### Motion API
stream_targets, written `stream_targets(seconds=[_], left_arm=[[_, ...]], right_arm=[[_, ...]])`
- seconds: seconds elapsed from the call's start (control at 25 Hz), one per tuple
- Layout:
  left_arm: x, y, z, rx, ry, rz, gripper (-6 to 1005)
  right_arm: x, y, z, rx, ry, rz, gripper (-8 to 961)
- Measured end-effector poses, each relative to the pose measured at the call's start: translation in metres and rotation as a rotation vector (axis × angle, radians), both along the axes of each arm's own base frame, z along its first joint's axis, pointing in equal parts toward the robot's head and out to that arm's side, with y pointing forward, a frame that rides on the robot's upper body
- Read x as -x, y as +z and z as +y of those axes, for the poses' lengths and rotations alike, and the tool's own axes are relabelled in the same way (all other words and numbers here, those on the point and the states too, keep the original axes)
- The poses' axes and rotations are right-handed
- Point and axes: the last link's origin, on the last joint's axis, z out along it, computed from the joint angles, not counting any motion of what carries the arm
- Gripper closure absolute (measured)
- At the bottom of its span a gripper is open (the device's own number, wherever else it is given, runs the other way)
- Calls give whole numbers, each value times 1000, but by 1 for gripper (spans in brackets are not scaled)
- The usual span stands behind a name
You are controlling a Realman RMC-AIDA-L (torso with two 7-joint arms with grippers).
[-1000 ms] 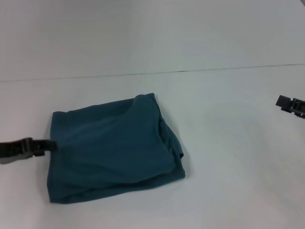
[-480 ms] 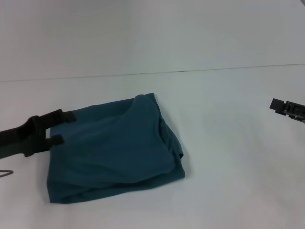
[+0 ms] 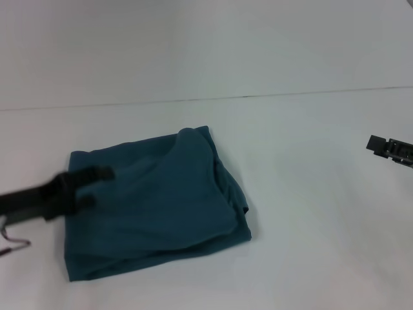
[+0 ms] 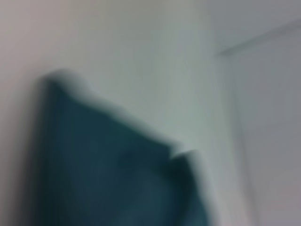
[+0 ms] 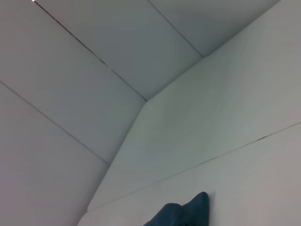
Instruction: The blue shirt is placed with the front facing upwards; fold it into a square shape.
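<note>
The blue shirt [image 3: 161, 200] lies folded into a rough square on the white table [image 3: 310, 213], left of centre. Its lettering and collar are hidden inside the folds. My left gripper [image 3: 93, 187] is open and empty, with its fingers over the shirt's left edge; it is blurred by motion. The shirt also shows in the left wrist view [image 4: 108, 179] as a blurred teal mass. A corner of the shirt [image 5: 181, 214] shows in the right wrist view. My right gripper [image 3: 387, 148] hangs at the far right edge, well away from the shirt.
A thin wire loop [image 3: 16, 244] shows below the left arm at the left edge. The table's back edge meets the pale wall [image 3: 206, 45] behind the shirt.
My left gripper has swung from beside the shirt's left edge to over the shirt, moving right and a little forward. The shirt and the right gripper have hardly moved.
</note>
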Motion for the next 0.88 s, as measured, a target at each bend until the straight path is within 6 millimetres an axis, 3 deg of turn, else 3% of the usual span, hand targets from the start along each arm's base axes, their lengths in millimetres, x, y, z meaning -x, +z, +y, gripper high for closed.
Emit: stream_targets(seconds=[0.16,0.28,0.36,0.68,0.88], left_arm=[[-23,32,-14,-90,-341,-5,48],[-29,35,-36,-61,-624,80,48],[-25,31,-46,-22,-707,128,48],[-13,13,-70,37,-800,182,48],[-12,6,-76,40,-837,192,48]], right_arm=[[5,-2,-1,21,61,-34,398],[21,-19,-8,89,276,-134,397],[35,-37,-14,145,436,-180,397],[79,-95,6,255,595,-248,394],[88,-122,3,361,629,-257,400]])
